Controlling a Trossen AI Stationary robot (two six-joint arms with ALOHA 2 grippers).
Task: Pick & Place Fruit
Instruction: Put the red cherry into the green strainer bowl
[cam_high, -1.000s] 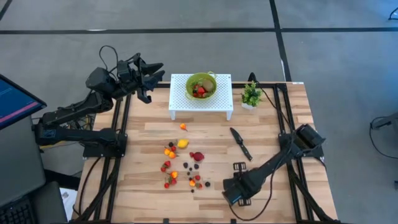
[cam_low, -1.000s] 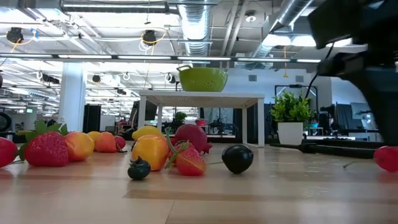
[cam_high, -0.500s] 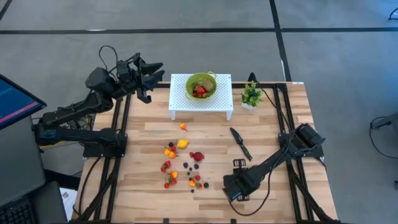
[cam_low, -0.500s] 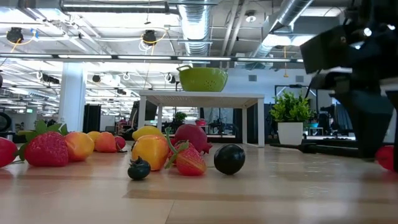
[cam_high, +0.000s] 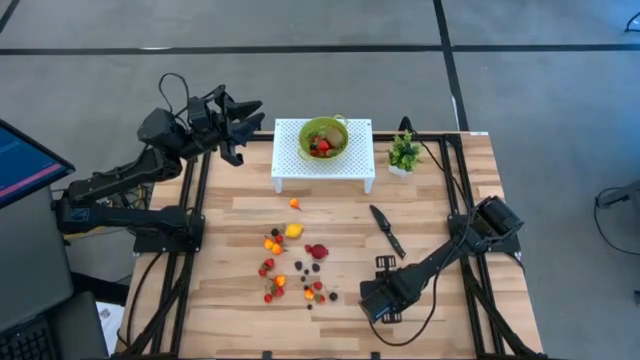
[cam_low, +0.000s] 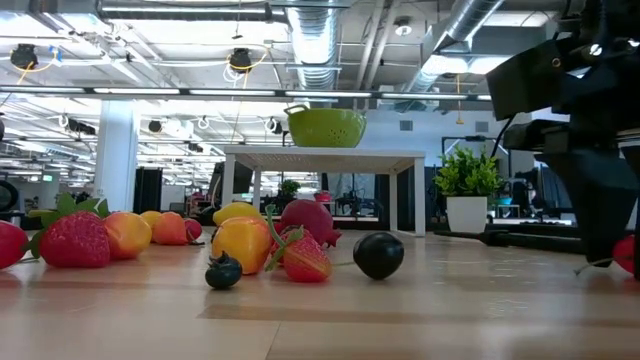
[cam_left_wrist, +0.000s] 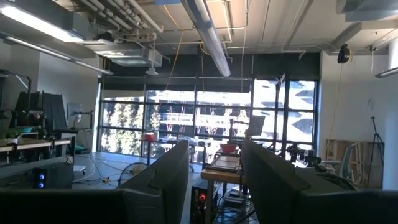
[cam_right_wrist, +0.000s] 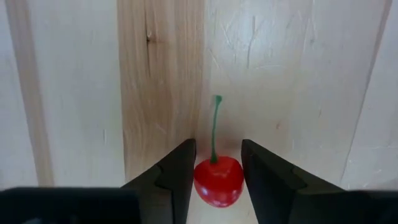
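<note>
Between the right hand (cam_right_wrist: 215, 180) fingers sits one red cherry (cam_right_wrist: 218, 179).

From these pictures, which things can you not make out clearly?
- Whether the right tool already presses the cherry: the right wrist view shows it between the fingers, contact unclear.
- In the high view, the right arm covers that cherry.
- In the low view, the picture's edge cuts it.
- The fruits in the green bowl: too small in the high view; its wall hides them in the low view.
</note>
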